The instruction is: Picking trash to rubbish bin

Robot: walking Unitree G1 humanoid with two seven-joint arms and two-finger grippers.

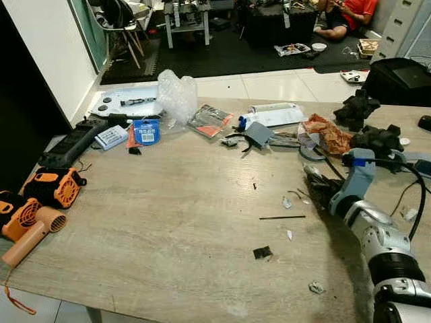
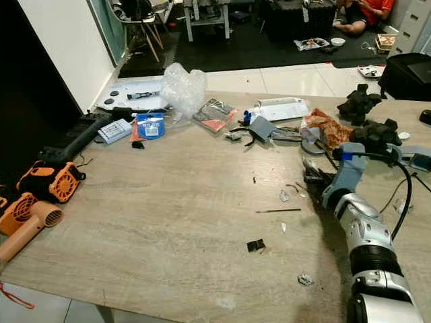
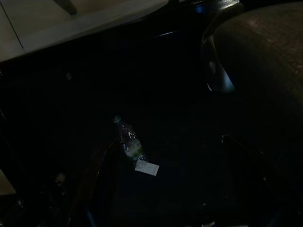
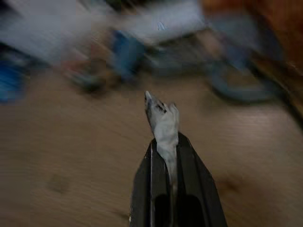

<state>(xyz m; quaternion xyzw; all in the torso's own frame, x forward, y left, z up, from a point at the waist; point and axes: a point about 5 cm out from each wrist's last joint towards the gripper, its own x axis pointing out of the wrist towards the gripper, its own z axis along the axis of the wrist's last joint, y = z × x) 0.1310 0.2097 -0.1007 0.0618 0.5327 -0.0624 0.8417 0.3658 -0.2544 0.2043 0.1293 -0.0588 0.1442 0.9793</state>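
Observation:
My right gripper (image 4: 165, 142) is shut on a crumpled grey-white scrap (image 4: 163, 118) that sticks out past the fingertips. It hovers low over the right side of the wooden table (image 1: 168, 222), and the gripper (image 1: 311, 173) points toward the clutter at the back. Loose trash lies near it: small pale scraps (image 1: 287, 202), a thin black stick (image 1: 281, 217), a black chip (image 1: 262, 252) and a crumpled bit (image 1: 316, 287). Further back lie an orange wrapper (image 1: 328, 133) and a clear bubble-wrap bag (image 1: 176, 94). The left wrist view is very dark, with a plastic bottle (image 3: 128, 142) and a white slip (image 3: 147, 167) inside the black rubbish bin.
Orange tools (image 1: 27, 225) and a black power strip (image 1: 73, 142) line the table's left edge. Blue tape, packets and black parts crowd the far side. A black bag (image 1: 399, 81) stands beyond the right corner. A person (image 1: 347, 17) sits on the floor far back.

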